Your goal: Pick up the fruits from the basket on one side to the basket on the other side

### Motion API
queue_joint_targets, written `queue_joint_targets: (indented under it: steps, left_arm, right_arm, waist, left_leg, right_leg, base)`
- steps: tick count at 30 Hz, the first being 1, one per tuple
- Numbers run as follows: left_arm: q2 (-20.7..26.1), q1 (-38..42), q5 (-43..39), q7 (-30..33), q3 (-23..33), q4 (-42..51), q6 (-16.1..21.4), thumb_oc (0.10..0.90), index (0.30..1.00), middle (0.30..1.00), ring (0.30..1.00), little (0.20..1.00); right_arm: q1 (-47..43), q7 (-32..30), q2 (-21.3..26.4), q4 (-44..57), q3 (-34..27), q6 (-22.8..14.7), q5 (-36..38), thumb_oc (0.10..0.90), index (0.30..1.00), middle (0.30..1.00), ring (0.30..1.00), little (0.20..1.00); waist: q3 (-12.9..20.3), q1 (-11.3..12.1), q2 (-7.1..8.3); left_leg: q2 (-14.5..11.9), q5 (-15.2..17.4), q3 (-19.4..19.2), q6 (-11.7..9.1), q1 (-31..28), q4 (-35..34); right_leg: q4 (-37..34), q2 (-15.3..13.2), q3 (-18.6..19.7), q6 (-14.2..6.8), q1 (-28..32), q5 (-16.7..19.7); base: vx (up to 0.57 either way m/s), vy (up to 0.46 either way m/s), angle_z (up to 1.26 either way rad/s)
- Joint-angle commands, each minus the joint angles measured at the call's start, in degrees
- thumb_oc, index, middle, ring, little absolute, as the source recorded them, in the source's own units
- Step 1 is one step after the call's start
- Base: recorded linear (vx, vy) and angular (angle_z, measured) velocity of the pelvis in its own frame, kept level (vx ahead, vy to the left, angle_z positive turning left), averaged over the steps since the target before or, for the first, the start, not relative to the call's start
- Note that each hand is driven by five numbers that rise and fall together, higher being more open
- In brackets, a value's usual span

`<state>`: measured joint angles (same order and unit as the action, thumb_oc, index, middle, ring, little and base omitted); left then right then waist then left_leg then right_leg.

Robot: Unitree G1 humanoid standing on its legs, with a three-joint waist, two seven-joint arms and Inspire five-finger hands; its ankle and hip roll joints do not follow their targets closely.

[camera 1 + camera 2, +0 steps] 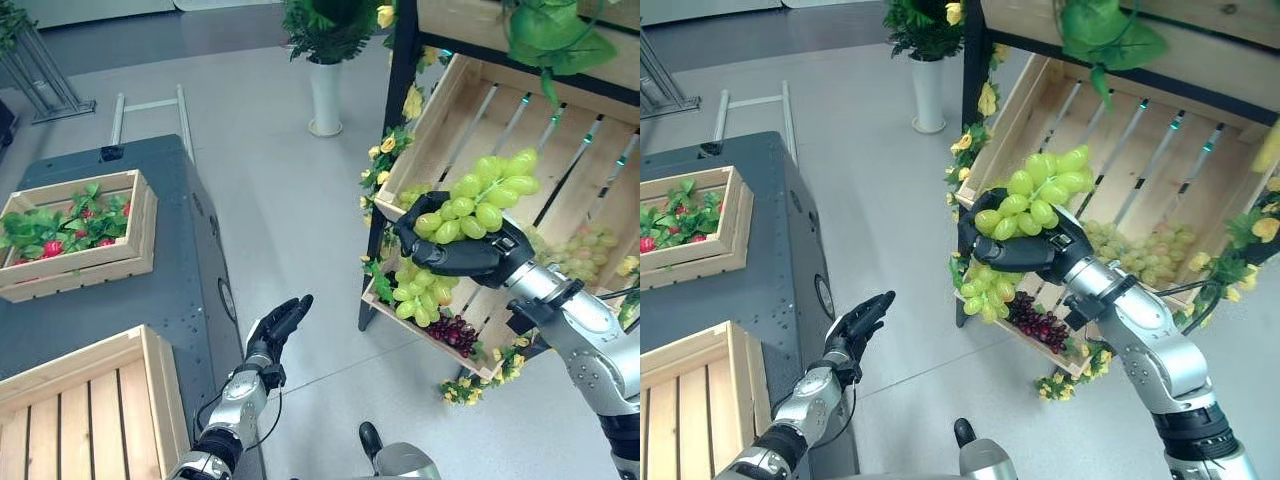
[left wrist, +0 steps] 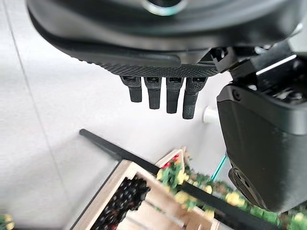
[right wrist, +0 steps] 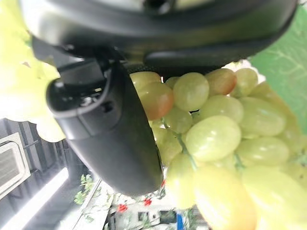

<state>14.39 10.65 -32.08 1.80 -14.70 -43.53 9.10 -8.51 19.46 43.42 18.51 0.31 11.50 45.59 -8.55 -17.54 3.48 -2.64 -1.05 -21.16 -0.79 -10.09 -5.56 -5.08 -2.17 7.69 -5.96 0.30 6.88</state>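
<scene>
Green grape bunch [image 1: 478,197] is gripped by right hand [image 1: 455,250] fingers above slanted crate [image 1: 560,130]; soft, loose-hanging, best cradled underneath. Left hand [image 1: 276,327] fingers relaxed, empty.

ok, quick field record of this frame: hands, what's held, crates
right hand: curled round green grape bunch, lifted above tilted shelf crate
left hand: open, empty, raised beside the dark table
shelf crate contents: green grapes, dark grapes, pale grapes
near crate: on dark table, bare slats
far crate: leaves and red fruit
</scene>
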Motion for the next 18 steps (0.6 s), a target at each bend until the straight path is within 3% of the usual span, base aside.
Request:
queue_joint_targets:
  steps: [1,7,10,18]
  left_arm:
    - [1.6,4.7,3.5,-1.8,-1.9,-0.3,7.3,0.8,0.9,0.9,0.9,0.9]
    - [1.9,4.9,4.2,-2.6,-3.3,-1.0,7.6,0.8,0.9,0.9,0.9,0.9]
    - [1.8,4.2,4.5,-2.8,-4.8,-0.3,8.2,0.8,0.9,0.9,0.9,0.9]
    - [2.2,2.2,4.0,-3.9,-4.9,0.1,7.6,0.8,0.9,0.9,0.9,0.9]
  right_arm:
    - [-5.5,2.3,1.7,2.0,-7.0,-4.4,4.4,0.4,0.3,0.3,0.3,0.3]
    - [-7.8,1.3,5.3,-1.0,-7.0,-4.7,4.7,0.4,0.3,0.3,0.3,0.3]
    - [-10.9,-0.3,8.9,-6.5,-7.5,-6.8,4.5,0.4,0.3,0.3,0.3,0.3]
    - [-12.7,-2.9,12.6,-13.8,-10.6,-10.1,1.8,0.4,0.3,0.3,0.3,0.3]
  waist:
    - [3.9,0.1,-0.76]
    - [3.9,-0.9,-0.57]
    - [4.2,-1.0,-0.35]
    - [4.5,-0.2,0.55]
  left_leg:
    - [0.9,6.8,0.3,1.6,-1.2,0.6]
    - [1.0,7.1,-1.1,1.7,-1.5,0.6]
    - [1.0,7.4,-1.4,1.7,-1.5,0.6]
    - [0.9,7.7,-0.8,2.0,-0.5,1.1]
  right_leg:
    - [0.1,0.8,1.0,-0.5,2.3,-2.7]
    - [0.1,1.2,2.4,-0.9,1.8,-2.2]
    - [0.1,1.3,2.9,-1.2,1.4,-1.8]
    - [0.2,1.3,2.6,-1.7,0.5,-1.2]
  base:
    - [0.01,0.047,-0.07]
    - [0.02,0.044,-0.17]
    - [0.05,0.039,-0.16]
    - [0.0,0.003,0.0]
